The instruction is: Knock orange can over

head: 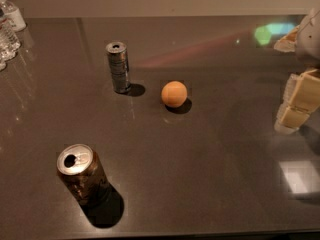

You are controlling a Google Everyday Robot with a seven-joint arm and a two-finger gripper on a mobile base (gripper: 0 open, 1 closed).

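The orange can (83, 175) stands upright near the front left of the dark table (215, 149). It has a mottled brownish-orange body and a shiny silver top with an open pull-tab hole. My gripper (296, 103) is at the right edge of the view, well to the right of the can and apart from it, with cream-coloured finger pads hanging above the table.
A slimmer silver-grey can (118, 66) stands upright at the back left of centre. A smooth orange ball (174, 94) lies to its right. Clear water bottles (8, 26) stand at the far left edge. A wall runs behind the table.
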